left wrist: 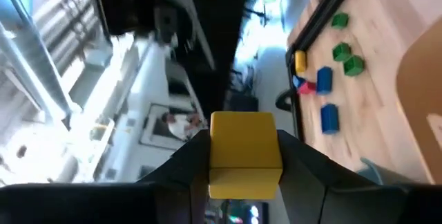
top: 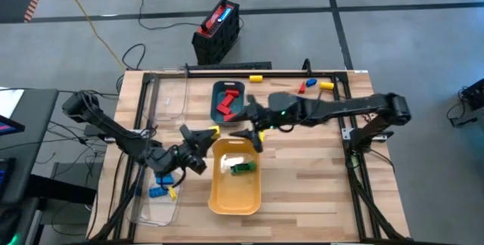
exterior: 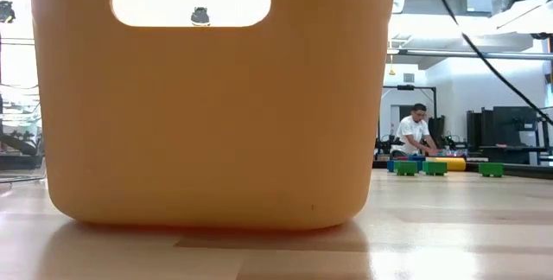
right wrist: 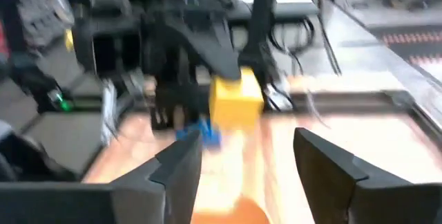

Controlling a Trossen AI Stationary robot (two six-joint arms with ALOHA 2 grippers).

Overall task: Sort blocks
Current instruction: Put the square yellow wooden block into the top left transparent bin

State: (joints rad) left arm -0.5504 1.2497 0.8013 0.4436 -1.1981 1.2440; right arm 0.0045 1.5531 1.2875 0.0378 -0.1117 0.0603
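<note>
While a yellow block [left wrist: 245, 155] sits pinched between the left gripper [top: 208, 133] fingers, raised just beside the yellow tray [top: 227, 196]'s far rim, the right gripper [top: 252, 133] hangs close opposite with fingers spread and empty. A slack pinch could drop the block outside the tray, or the arms might collide.

**Colours on the table**

Yellow plastic block [left wrist: 245, 156] between dark gripper fingers [left wrist: 181, 165]. Orange-yellow plastic tray [top: 234, 177] holding a green block [top: 242, 168]. Teal tray [top: 227, 101] with red blocks [top: 226, 103]. Blue blocks [top: 160, 185] in clear tray [top: 155, 207]. Pale wood-grain tabletop [top: 302, 177].
</note>
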